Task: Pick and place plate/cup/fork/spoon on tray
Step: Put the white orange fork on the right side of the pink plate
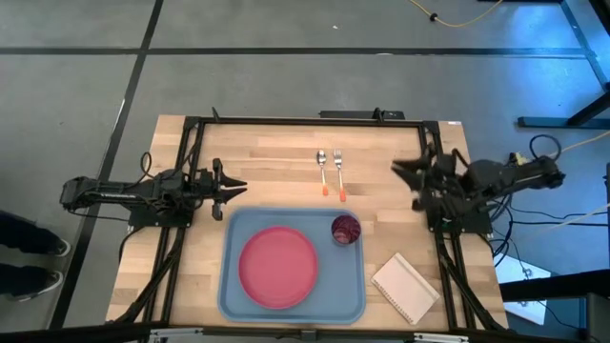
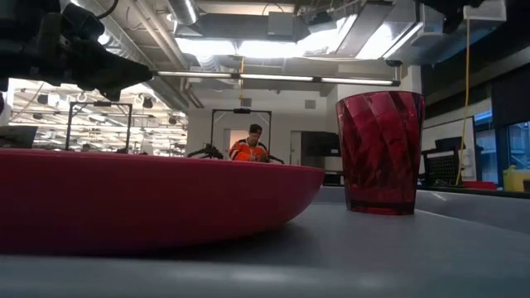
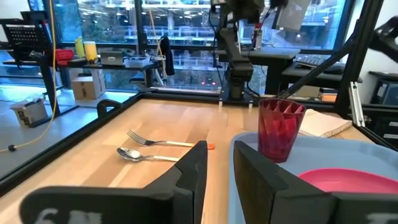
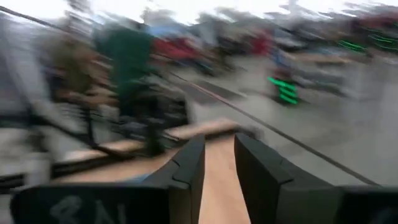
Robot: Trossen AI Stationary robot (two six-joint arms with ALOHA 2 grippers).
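Note:
The pinkish-red plate (image 1: 277, 267) lies flat on the light blue tray (image 1: 233, 295) at the table's near side. The maroon cup (image 1: 345, 230) stands upright in the tray's far right corner, beside the plate. On the bare wood beyond the tray, the spoon (image 1: 322, 170) and the fork (image 1: 337, 171) lie side by side, orange tips toward the tray. My left gripper (image 1: 233, 188) hovers level at the table's left, pointing right, open and holding nothing. My right gripper (image 1: 400, 170) is raised at the table's right, pointing left, open and holding nothing.
A white notepad (image 1: 405, 288) lies on the wood right of the tray, near the front edge. A black frame (image 1: 286, 121) runs along the table's far and side edges. Bare wood shows between the cutlery and each gripper.

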